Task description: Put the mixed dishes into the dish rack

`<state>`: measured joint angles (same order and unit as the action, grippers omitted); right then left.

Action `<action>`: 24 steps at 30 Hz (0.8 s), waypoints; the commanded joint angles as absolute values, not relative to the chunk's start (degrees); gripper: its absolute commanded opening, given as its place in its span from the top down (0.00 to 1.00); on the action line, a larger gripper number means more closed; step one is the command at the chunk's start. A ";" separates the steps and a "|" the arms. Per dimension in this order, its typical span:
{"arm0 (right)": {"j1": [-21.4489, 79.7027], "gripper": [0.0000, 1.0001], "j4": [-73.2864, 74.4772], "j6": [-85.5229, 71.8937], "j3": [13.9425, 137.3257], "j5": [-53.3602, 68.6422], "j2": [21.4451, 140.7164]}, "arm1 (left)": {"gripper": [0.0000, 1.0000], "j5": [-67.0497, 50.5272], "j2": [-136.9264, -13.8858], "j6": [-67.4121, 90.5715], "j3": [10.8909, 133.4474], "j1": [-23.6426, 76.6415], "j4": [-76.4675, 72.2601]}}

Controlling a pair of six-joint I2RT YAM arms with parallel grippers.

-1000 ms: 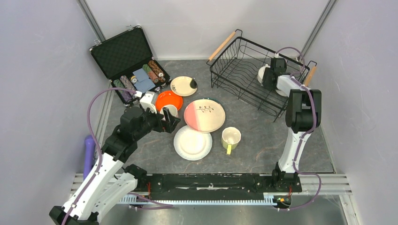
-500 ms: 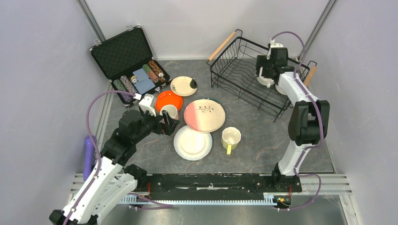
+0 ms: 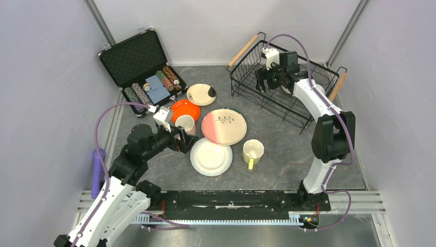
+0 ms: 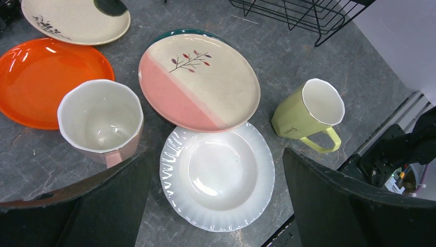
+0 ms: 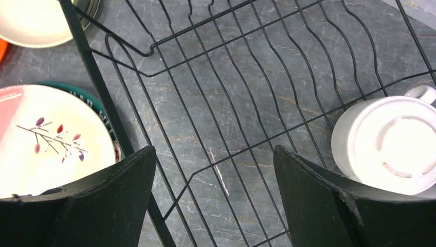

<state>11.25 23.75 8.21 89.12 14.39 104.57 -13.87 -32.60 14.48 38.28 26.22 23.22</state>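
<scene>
Over the dish rack: right gripper spread, empty, near upturned white mug. On the table: left gripper spread above pink mug; if closed off-centre, risks tipping it onto orange plate.

The orange plate shines glossy, the dish rack is black wire with wooden handles, the table looks stone-veined.

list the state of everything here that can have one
left hand, open, empty
right hand, open, empty, over the dish rack
white mug, upside down in the dish rack
pink mug, upright, empty, not racked
yellow-green mug, upright, empty, not racked
case, lid open
</scene>
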 commanded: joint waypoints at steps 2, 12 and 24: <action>13.34 0.12 25.64 13.79 90.57 17.93 105.39 | 0.00 -15.86 -32.74 11.65 38.24 26.10 20.56; 16.15 0.17 23.79 13.17 88.19 13.21 104.83 | 0.00 -15.75 -32.78 11.69 38.23 26.06 20.65; 16.25 0.16 11.59 6.50 82.04 9.66 92.87 | 0.00 -15.77 -33.11 11.78 38.33 26.04 20.70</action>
